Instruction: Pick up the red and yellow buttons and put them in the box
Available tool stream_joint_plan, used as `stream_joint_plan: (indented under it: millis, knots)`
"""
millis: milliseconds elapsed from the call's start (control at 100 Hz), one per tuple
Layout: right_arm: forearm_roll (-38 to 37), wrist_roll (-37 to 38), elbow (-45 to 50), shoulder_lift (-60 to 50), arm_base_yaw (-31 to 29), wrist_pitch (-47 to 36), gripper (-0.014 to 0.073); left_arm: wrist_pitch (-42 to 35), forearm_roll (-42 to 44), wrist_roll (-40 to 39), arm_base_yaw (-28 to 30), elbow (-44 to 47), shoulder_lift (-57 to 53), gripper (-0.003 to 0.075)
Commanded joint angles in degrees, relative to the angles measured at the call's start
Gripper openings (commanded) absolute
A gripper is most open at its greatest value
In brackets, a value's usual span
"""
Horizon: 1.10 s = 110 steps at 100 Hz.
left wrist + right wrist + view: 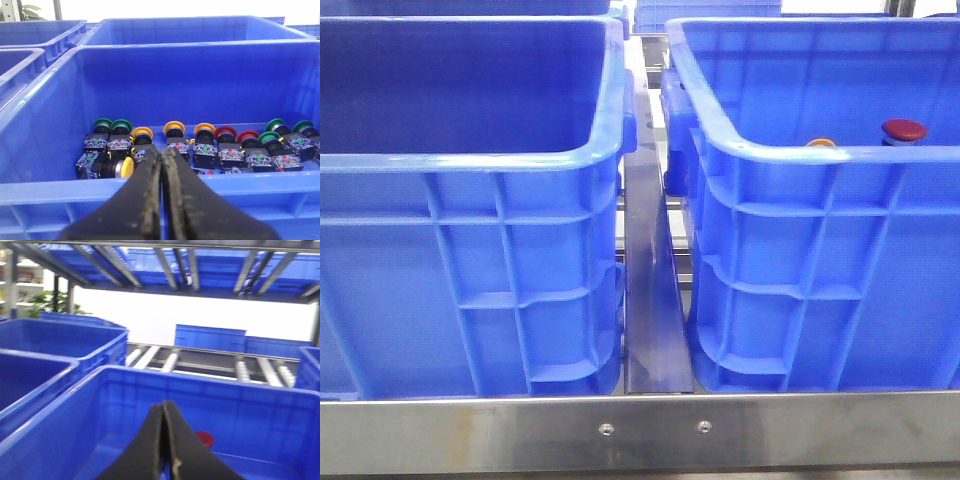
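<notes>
A blue crate point(75, 187) holds a row of push buttons. Several have yellow caps point(174, 127) and two have red caps point(225, 133). One yellow button point(128, 166) lies on its side. My left gripper point(161, 156) hangs over this crate's near rim, shut and empty. In the front view, the right-hand box point(820, 160) shows a red cap point(904, 129) and an orange cap point(821, 142) just above its rim. My right gripper point(164, 406) is shut and empty over a blue box point(225, 377) with a red button point(204, 438) inside. Neither gripper shows in the front view.
Green-capped buttons point(121, 125) sit in the same row. The left crate point(470, 160) and the right one are split by a metal rail point(650, 300), with a steel frame point(640, 430) in front. Behind are more blue crates point(75, 337), a roller conveyor point(200, 362) and an overhead rack point(175, 260).
</notes>
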Motion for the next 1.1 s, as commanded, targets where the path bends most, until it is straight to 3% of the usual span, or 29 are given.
stream_joint_plan:
  millis: [0,160,330,470,620,710,810,1090]
  knots:
    - [1.8,-0.3,-1.2,0.1,0.0,-5.5,-0.0058,-4.9,0.0,-0.6,-0.5,1.1,-1.8,-0.002]
    - [-1.9,1.1,-1.2,0.1,0.0,-6.4,-0.0058,-4.9,0.0,-0.6,-0.5,1.1,-1.8,-0.002]
    - [-15.0,13.1,-1.8,0.1,0.0,-6.4,-0.0058,-4.9,0.0,-0.6,-0.5,1.1,-1.8,-0.002]
    - [-38.5,34.7,-2.9,0.1,0.0,-6.5,-0.0058,-4.9,0.0,-0.6,-0.5,1.1,-1.8,-0.002]
    - [-67.4,64.4,-3.1,0.1,0.0,-6.6,-0.0058,-4.9,0.0,-0.6,-0.5,1.1,-1.8,-0.002]
    - [-79.8,77.5,-2.7,0.1,0.0,-6.8,-0.0058,-4.9,0.0,-0.6,-0.5,1.1,-1.8,-0.002]
    - [-84.3,82.4,-1.6,0.1,-0.7,-7.1,-0.0058,-4.9,0.0,-0.6,-0.5,1.1,-1.8,-0.002]
    - [-84.3,82.4,8.2,-0.3,-2.5,-15.4,-0.0058,-4.9,0.0,-0.6,-0.5,1.1,-1.8,-0.002]
